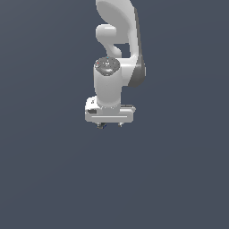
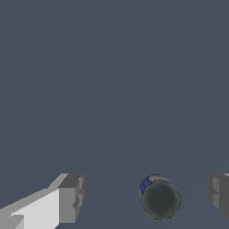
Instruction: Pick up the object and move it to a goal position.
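Wrist view: gripper (image 2: pixel 145 197) spread open, fingers (image 2: pixel 70 199) straddling the object (image 2: pixel 160 200), which sits between them low in frame, nearer one pad, apparently lined up for closing.

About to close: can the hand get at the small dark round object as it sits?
Probably yes. The small dark roundish object lies between the open hand's grey fingers, nothing blocking, though nearer one finger.

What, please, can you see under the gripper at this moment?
Between the open gripper's fingers sits the object, untouched. In the exterior view the gripper nearly hides it.
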Robot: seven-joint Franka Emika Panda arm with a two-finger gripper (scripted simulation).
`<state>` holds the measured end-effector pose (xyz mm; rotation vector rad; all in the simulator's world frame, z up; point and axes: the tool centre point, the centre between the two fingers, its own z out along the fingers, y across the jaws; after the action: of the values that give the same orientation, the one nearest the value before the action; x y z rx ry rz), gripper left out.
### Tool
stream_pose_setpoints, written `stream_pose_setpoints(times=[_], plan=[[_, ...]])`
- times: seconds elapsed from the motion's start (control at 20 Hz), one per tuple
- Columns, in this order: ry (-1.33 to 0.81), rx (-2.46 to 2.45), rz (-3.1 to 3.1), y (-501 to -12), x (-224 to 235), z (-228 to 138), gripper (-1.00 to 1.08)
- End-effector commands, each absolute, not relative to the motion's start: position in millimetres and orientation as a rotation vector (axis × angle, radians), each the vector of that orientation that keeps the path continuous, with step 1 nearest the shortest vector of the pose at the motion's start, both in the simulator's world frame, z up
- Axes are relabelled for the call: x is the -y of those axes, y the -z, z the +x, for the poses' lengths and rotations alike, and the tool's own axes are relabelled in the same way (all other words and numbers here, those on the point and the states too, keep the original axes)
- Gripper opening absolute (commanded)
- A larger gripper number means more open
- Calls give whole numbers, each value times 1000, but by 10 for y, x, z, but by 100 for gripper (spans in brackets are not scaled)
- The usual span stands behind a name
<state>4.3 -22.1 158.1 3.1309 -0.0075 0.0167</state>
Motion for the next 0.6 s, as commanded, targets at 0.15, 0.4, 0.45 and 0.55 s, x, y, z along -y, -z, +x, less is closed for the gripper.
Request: stream_pose_setpoints(times=[0.15,0.4,0.45,0.55], plan=[[-30,25,3128,-1616,279,61,100],[-86,94,3115,-1776,529,136,100],[-91,99,3113,-1793,552,143,100],[-93,100,3113,-1800,558,147,100]])
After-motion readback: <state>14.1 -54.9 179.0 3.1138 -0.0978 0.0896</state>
